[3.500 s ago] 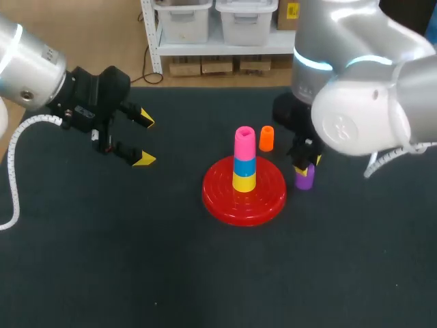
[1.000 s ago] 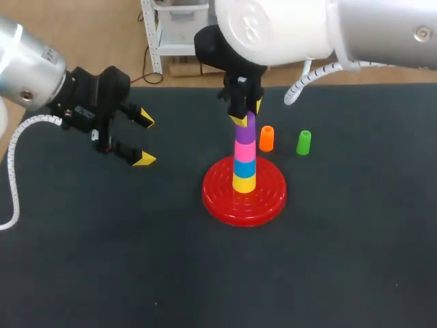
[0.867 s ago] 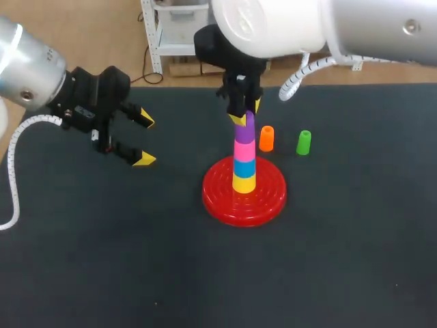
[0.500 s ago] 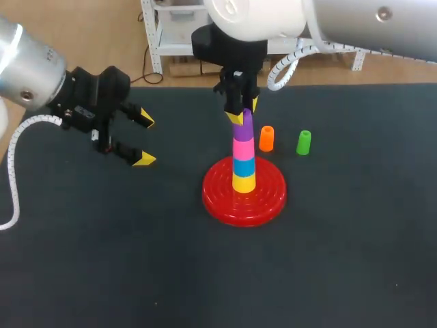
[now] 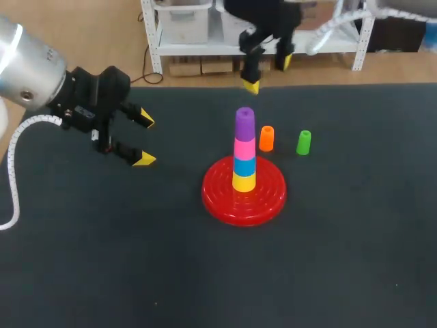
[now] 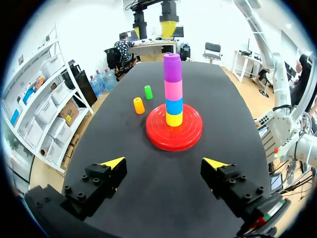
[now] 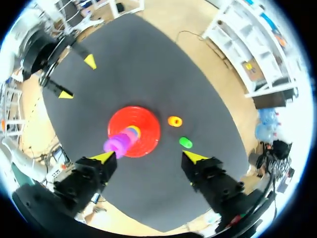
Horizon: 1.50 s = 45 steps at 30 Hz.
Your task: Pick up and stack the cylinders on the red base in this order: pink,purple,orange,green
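Observation:
On the red base (image 5: pixel 222 203) stands a stack of yellow, blue, pink and, on top, a purple cylinder (image 5: pixel 244 123). An orange cylinder (image 5: pixel 267 138) and a green cylinder (image 5: pixel 304 142) stand on the table behind the base, toward the right. My right gripper (image 5: pixel 267 74) hangs open and empty high above and behind the stack; its wrist view looks straight down on the purple cylinder (image 7: pixel 115 144), the base (image 7: pixel 146 121), the orange cylinder (image 7: pixel 174 121) and the green cylinder (image 7: pixel 185 143). My left gripper (image 5: pixel 142 141) is open and empty, left of the base, facing the stack (image 6: pixel 173 84).
The table (image 5: pixel 328 260) has a dark mat, bare in front of and to the right of the base. In the left wrist view the orange cylinder (image 6: pixel 139 105) and green cylinder (image 6: pixel 148 92) stand beside the base (image 6: pixel 190 136), beyond my left gripper (image 6: pixel 164 163).
My right gripper has opened, let go of the purple cylinder on top of the pink one, and risen up and back. The left arm has not moved.

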Each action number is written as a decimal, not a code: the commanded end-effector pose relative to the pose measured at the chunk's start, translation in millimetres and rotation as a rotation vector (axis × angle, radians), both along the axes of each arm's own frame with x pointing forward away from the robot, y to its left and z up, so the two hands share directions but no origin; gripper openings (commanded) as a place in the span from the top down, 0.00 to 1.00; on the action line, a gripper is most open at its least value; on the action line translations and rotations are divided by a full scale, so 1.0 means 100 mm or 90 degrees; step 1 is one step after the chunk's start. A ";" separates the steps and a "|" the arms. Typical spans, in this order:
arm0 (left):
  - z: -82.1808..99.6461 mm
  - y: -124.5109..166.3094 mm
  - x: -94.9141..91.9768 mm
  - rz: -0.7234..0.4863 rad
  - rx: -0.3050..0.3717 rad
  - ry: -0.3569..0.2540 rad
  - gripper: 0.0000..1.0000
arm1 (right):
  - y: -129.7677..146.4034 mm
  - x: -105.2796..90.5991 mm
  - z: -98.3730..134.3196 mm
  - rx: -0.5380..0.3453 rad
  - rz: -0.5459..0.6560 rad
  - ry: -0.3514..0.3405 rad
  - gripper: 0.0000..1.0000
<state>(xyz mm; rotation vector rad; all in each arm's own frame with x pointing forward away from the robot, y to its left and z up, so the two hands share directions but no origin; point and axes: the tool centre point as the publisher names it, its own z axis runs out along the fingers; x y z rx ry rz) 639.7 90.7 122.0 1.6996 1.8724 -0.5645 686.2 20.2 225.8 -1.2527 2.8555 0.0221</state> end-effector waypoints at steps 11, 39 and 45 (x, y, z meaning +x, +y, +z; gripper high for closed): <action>0.00 0.00 -0.01 0.000 0.000 -0.002 0.00 | -0.26 0.63 -1.03 -0.035 -0.086 0.023 0.00; 0.00 0.00 -0.01 0.000 0.000 -0.002 0.00 | -0.20 0.64 -1.92 -0.066 -0.055 0.104 0.00; 0.00 0.00 -0.01 0.000 0.000 -0.002 0.00 | -0.24 0.63 -1.97 -0.064 -0.067 0.108 0.00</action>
